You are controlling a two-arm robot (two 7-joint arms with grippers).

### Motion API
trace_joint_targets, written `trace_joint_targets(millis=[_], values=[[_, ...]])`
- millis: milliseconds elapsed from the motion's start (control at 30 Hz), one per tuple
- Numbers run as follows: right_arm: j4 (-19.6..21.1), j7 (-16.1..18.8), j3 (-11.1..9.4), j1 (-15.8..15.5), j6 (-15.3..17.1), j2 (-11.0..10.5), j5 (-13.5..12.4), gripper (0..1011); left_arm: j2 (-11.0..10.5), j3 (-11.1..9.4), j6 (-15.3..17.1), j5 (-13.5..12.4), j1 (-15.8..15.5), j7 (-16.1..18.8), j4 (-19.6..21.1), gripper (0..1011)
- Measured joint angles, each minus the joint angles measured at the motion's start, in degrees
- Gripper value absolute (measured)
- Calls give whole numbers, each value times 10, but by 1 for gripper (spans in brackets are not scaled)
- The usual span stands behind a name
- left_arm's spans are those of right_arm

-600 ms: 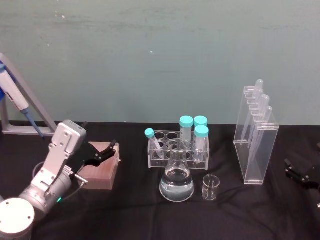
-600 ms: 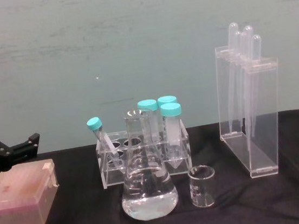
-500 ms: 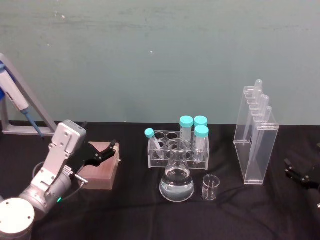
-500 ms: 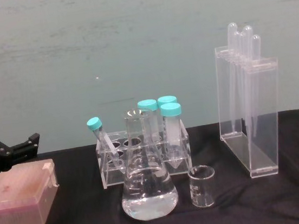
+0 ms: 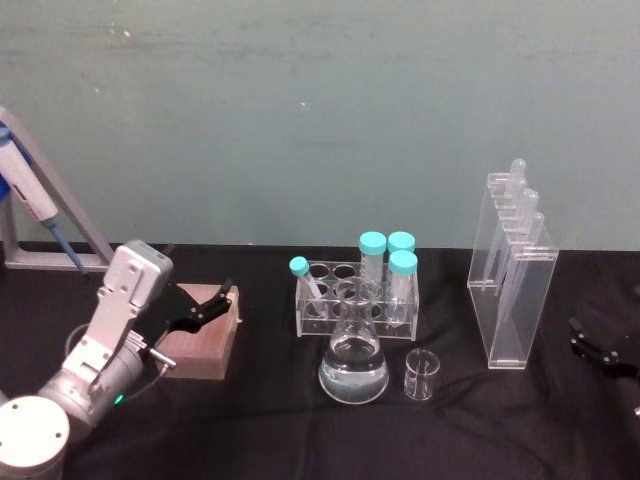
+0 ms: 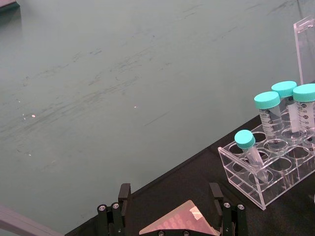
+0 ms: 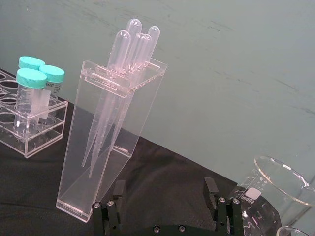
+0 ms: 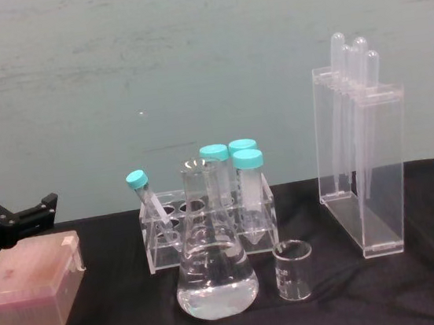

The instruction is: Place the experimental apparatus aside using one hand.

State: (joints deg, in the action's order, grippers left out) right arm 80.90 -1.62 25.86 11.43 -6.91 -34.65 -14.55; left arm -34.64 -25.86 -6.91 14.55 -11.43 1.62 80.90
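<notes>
Approach step, no grip yet. Holds right claw (image 7: 165, 189) wide, empty, pipette stand (image 7: 110, 137) just ahead, flask (image 8: 215, 278) and beaker (image 8: 295, 270) left of it. Parks left claw (image 6: 170, 191) wide over pink box (image 5: 200, 335). Next, likely: right claw starting to move, rising a little.

nothing has visibly changed: the left tool (image 5: 222, 296), right tool (image 5: 584, 338) and flask (image 5: 353, 368) sit as before.

right gripper (image 5: 582, 337) partly beyond the head view's right edge, pink box (image 5: 205, 345) partly behind the left gripper (image 5: 218, 300)
</notes>
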Motion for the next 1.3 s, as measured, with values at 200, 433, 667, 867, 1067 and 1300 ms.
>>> trace_joint_targets(millis=[200,433,667,867,1067,1300], values=[[0,0,0,0,0,0,0,1000,0,0,0,0,0,0,0,1000],[0,0,0,0,0,0,0,1000,0,0,0,0,0,0,0,1000],[0,0,0,0,0,0,0,1000,0,0,0,0,0,0,0,1000],[0,0,0,0,0,0,0,1000,0,0,0,0,0,0,0,1000],[5,0,-8,-4,1,2,0,1000,0,0,0,0,0,0,0,1000],[31,-4,-28,-24,1,4,-2,1000,0,0,0,0,0,0,0,1000]])
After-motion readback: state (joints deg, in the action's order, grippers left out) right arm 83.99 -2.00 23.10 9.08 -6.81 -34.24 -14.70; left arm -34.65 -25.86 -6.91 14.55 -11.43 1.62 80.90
